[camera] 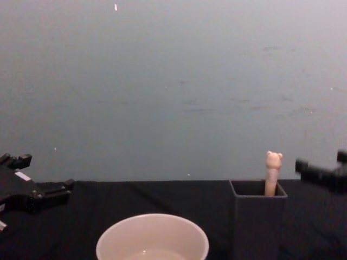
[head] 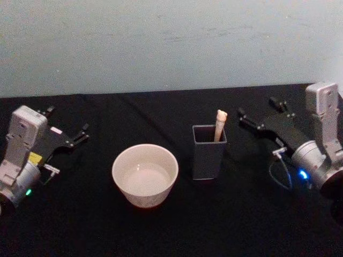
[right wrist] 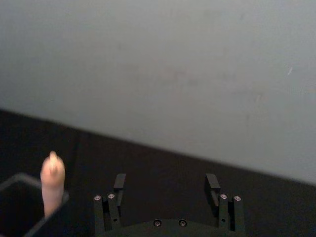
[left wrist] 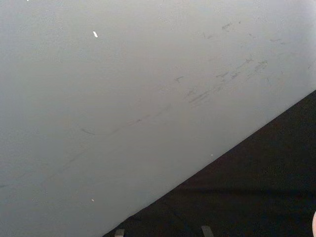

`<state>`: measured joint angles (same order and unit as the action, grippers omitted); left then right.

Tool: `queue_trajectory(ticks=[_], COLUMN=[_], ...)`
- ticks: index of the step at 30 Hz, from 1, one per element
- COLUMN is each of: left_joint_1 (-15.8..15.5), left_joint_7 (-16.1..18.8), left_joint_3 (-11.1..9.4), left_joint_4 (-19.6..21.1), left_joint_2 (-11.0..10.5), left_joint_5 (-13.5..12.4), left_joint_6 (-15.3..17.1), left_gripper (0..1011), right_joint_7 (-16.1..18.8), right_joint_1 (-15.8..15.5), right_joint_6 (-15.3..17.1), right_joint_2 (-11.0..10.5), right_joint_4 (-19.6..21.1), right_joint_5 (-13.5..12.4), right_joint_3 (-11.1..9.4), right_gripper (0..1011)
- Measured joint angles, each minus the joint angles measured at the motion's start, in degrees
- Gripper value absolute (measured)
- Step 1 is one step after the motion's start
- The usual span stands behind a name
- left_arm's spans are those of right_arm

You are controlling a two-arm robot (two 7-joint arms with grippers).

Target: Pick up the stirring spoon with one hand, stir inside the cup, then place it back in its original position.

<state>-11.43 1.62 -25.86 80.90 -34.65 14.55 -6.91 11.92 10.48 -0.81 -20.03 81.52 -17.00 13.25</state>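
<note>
While the stirring spoon (head: 219, 125) is standing upright in the dark grey holder (head: 208, 155), only its beige handle and little bear head are poking above the rim, leaning toward the far right corner. It is looking light, stiff and slim, probably a touch slick, so the exposed handle just under the bear head is looking like the place to pinch it; the metal bowl is sitting hidden down inside. The cream cup (head: 145, 175) is waiting just beside the holder on the robot's left, apart from it, wide-mouthed and seemingly empty. The right gripper (head: 258, 121) is hovering near the holder, fingers spread and holding nothing, pointing toward the spoon. The left gripper (head: 81, 134) is idling well off beyond the cup, fingers parted too. Everything is resting on a black tablecloth (head: 171, 230), with a plain pale grey wall (head: 171, 43) rising behind.
</note>
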Motion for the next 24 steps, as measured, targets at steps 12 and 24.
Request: queue_trajectory(ticks=[12,24], left_joint_1=[0.0,0.0], left_joint_7=[0.0,0.0], left_joint_3=[0.0,0.0], left_joint_4=[0.0,0.0], left_joint_2=[0.0,0.0], left_joint_5=[0.0,0.0], left_joint_6=[0.0,0.0], left_gripper=[1001,1001], right_joint_7=[0.8,0.7], right_joint_1=[0.3,0.3], right_joint_6=[1.5,1.3], right_joint_2=[0.6,0.5], right_joint_4=[-2.7,-2.3], right_joint_5=[1.2,1.0], right_joint_3=[0.7,0.7], right_gripper=[1000,1000])
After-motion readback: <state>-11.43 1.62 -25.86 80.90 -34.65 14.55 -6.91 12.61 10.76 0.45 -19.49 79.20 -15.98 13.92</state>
